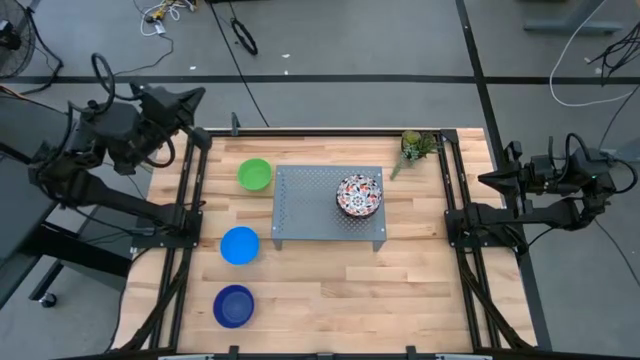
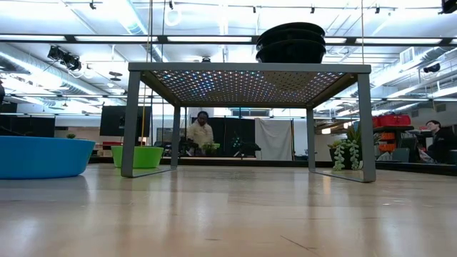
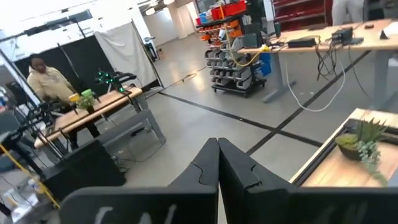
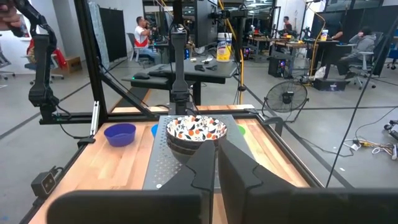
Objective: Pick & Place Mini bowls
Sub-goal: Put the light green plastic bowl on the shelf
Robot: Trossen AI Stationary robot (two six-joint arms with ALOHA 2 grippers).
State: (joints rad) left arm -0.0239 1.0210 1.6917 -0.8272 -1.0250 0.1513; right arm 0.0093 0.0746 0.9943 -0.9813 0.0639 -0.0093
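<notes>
Floral bowls (image 1: 359,195) stacked on stand (image 1: 310,215), wooden table (image 1: 330,290)

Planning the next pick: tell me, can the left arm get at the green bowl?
Probably yes: the green bowl sits open on the table beside the stand, on the left arm's side, with nothing over it.

On the counter (image 1: 330,290) the perforated stand (image 1: 310,215) sits near the middle, with the stacked patterned bowls (image 1: 359,195) on its right part. Off its left side three single bowls run in a line: one (image 1: 254,174) by the far left corner, one (image 1: 239,245) beside the near left corner, one (image 1: 233,306) nearest the front edge. The potted plant (image 1: 415,146) stands at the far right. My left hand (image 1: 196,96) is off the counter's far left corner, my right hand (image 1: 487,179) past its right edge.
</notes>
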